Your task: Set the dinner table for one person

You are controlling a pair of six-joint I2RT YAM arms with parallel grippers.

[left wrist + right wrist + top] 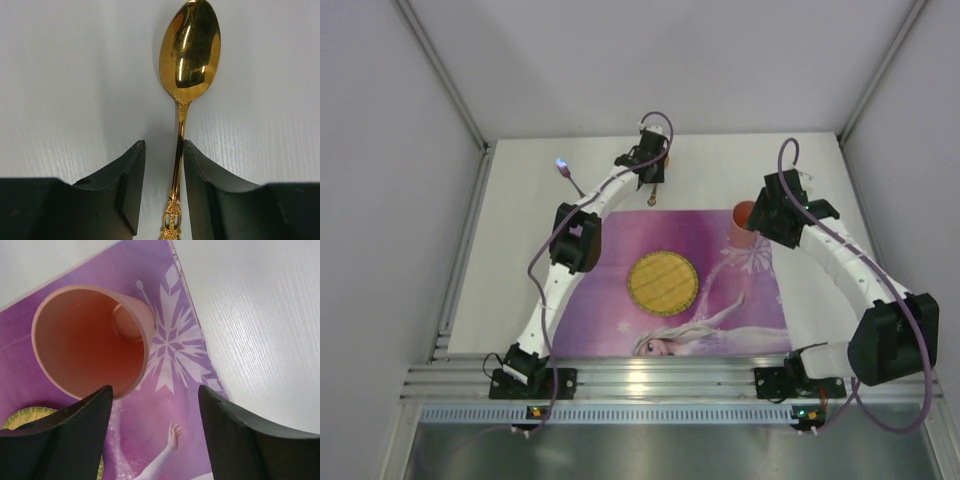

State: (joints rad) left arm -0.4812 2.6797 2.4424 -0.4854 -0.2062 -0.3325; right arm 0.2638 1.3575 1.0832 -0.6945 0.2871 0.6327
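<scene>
A gold spoon [191, 50] lies flat on the white dinner table [60, 75], just beyond the placemat's far edge. My left gripper [164, 150] straddles its thin handle. The right finger [205, 175] touches the handle and a gap remains on the left side, so the gripper is open. From above, the left gripper [653, 185] stands over the spoon [652, 200]. A pink cup [90, 345] stands upright on the purple placemat [165, 415]. My right gripper [155, 400] is open just in front of the cup, with nothing between its fingers.
A round yellow woven plate [662, 282] sits in the middle of the placemat [610, 310]. The cup [744, 214] is at the placemat's far right corner under the right gripper [760, 225]. A silver rail [650, 378] runs along the near edge. Grey walls enclose the table [520, 250].
</scene>
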